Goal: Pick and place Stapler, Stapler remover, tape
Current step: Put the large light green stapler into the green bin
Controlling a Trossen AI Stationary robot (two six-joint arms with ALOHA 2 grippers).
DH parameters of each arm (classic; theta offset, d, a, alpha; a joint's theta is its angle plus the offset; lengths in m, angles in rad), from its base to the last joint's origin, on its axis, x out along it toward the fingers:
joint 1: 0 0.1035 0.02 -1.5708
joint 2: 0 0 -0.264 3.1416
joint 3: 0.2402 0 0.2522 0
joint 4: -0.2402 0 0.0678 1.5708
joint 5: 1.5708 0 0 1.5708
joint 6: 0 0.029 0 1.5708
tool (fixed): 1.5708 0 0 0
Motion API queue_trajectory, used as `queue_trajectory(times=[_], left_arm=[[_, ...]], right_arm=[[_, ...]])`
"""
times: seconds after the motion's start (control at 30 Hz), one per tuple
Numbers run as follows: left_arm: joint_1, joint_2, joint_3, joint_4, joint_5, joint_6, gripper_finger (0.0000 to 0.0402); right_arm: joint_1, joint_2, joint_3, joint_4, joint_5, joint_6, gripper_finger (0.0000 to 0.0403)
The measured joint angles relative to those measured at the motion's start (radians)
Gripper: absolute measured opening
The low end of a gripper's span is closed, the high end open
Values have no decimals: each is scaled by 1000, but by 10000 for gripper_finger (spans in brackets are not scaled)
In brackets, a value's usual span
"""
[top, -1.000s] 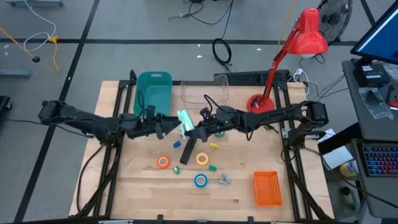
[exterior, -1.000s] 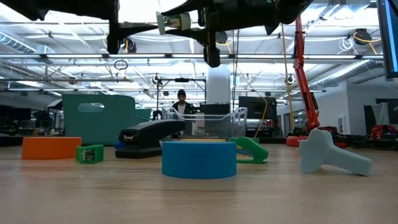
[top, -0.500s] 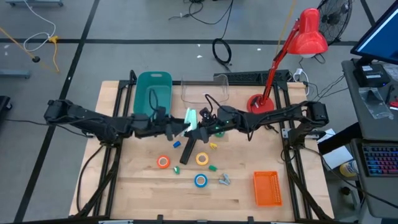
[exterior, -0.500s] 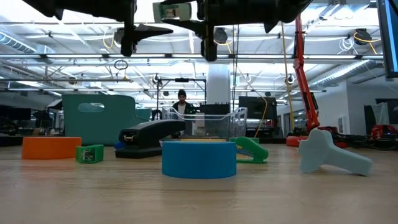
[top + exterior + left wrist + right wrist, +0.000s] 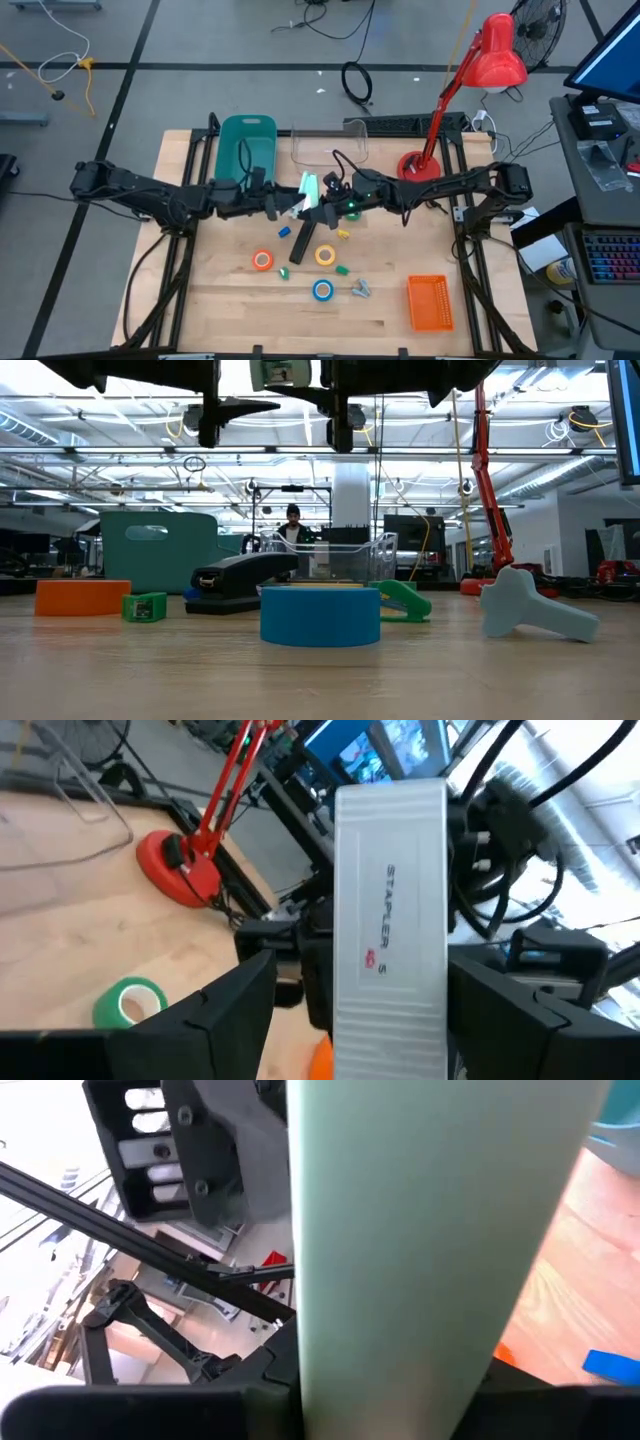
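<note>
High above the table's middle hangs a pale green box of staples (image 5: 308, 188), with my right gripper (image 5: 322, 200) shut on it. My left gripper (image 5: 292, 205) is open and level, one finger on each side of the box (image 5: 390, 920). I cannot tell whether they touch it. The black stapler (image 5: 303, 240) lies on the table below. Around it lie orange (image 5: 262, 260), yellow (image 5: 325, 256), blue (image 5: 322, 290) and green (image 5: 130, 1002) tape rolls. A grey staple remover (image 5: 360, 289) lies near the blue roll. My right gripper pinches the box (image 5: 430, 1250) between its two fingers, coming level from the table's right side. The box's own broad face hides the place of contact in the right wrist view. The box is lifted clear, well above the table.
A teal bin (image 5: 247, 150) and a clear container (image 5: 330, 145) stand at the far edge. A red desk lamp (image 5: 415, 165) is at the far right. An orange basket (image 5: 430, 302) sits near the front right. Small green and blue bits lie around the stapler.
My left gripper has moved toward the table's right, up to the box that my right gripper holds, and its fingers now stand on either side of the box. Both gaps look unchanged.
</note>
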Motion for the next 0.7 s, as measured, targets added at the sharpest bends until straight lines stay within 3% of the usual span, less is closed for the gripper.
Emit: queue_trajectory(times=[0.53, 0.7], left_arm=[[62, 6, 0, 61, 123, -15, 267], [64, 46, 57, 12, 148, 6, 267]], right_arm=[[2, -1, 0, -53, -24, 38, 104], [3, 2, 0, -51, -26, 50, 104]])
